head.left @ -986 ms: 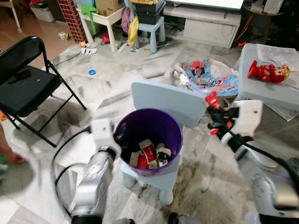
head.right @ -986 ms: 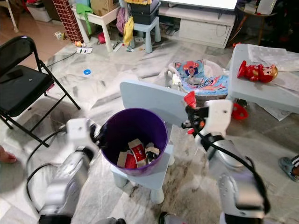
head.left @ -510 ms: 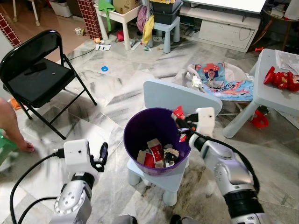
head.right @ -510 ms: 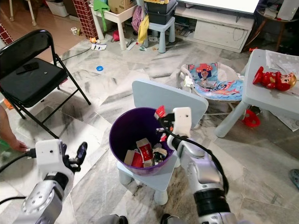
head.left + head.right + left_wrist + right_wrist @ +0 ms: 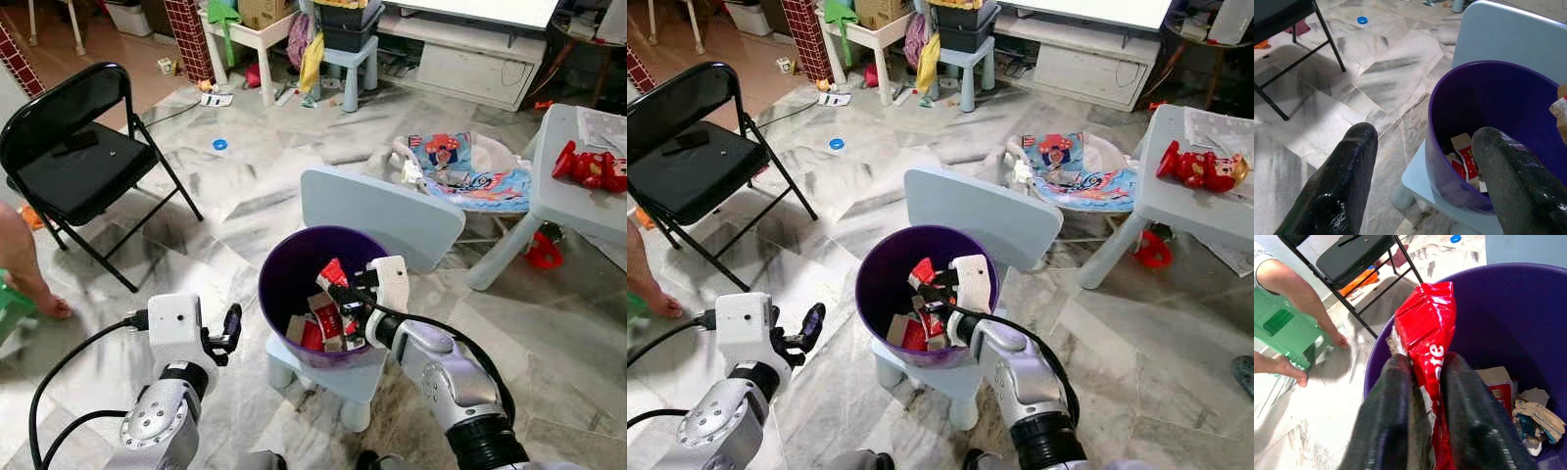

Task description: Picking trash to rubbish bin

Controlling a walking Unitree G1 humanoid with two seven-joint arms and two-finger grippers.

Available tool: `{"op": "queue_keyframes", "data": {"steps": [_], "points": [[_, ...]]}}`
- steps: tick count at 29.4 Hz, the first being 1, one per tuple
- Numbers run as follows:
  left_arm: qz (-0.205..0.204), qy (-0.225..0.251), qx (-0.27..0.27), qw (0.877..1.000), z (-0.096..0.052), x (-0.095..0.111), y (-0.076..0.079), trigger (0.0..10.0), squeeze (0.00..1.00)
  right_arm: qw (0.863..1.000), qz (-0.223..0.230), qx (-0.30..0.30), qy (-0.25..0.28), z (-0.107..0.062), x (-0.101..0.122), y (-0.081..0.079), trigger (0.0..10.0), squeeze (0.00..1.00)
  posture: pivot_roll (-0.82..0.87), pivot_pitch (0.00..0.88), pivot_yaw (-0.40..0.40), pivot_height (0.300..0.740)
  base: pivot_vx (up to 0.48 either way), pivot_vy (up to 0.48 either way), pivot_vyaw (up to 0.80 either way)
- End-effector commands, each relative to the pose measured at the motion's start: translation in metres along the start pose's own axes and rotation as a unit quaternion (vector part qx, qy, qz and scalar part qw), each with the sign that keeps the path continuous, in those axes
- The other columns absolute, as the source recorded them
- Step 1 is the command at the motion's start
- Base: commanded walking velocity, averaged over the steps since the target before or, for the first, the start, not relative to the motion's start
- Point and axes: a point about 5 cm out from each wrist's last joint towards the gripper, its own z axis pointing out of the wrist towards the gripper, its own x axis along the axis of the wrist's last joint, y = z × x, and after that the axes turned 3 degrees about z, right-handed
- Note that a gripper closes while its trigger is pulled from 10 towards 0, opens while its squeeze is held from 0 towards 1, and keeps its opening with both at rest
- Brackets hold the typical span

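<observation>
Where half a second earlier the right claw point(image 5: 341, 294) was held at the far rim of the purple bin point(image 5: 279, 269), it is now carried over the bin's open mouth, its fingers clamped on a red wrapper point(image 5: 1425, 340). The wrapper is thus poised above the trash point(image 5: 323, 328) already lying in the bin, which stands on a pale blue child's chair point(image 5: 392, 211). Release appears to be the step remaining. The left claw point(image 5: 229, 329) is held open beside the bin, empty.

person point(image 5: 1288, 289) cut off, wrapper point(image 5: 1427, 333) print part-hidden
</observation>
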Motion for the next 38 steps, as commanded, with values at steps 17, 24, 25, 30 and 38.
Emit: {"op": "queue_keyframes", "data": {"steps": [17, 24, 25, 30, 38], "points": [[0.004, -0.014, -0.010, 1.000, 0.003, -0.001, 0.004, 10.0, 0.00, 1.000, 0.018, 0.002, 0.012, -0.003, 0.005, -0.003, 10.0, 1.00, 0.20, 0.133, 0.000, 0.740, 0.000, 0.000, 0.00], [0.016, -0.001, -0.032, 0.999, 0.007, 0.004, 0.010, 10.0, 0.00, 0.996, -0.014, -0.036, 0.075, -0.016, 0.028, 0.008, 10.0, 1.00, 0.18, 0.126, 0.003, 0.740, 0.000, 0.000, 0.00], [0.021, 0.008, -0.042, 0.999, 0.008, 0.007, 0.013, 10.0, 0.00, 0.994, -0.024, -0.047, 0.095, -0.021, 0.036, 0.011, 10.0, 1.00, 0.17, 0.125, 0.005, 0.740, 0.000, 0.000, 0.00], [0.025, 0.047, -0.079, 0.995, 0.015, 0.020, 0.024, 10.0, 0.00, 0.982, -0.057, -0.089, 0.154, -0.045, 0.060, 0.026, 10.0, 1.00, 0.13, 0.116, 0.012, 0.740, 0.000, 0.000, 0.00], [0.043, 0.091, -0.102, 0.990, 0.025, 0.035, 0.038, 10.0, 0.00, 0.958, -0.098, -0.155, 0.222, -0.087, 0.087, 0.045, 10.0, 1.00, 0.07, 0.109, 0.029, 0.740, 0.000, 0.000, 0.00]]}}
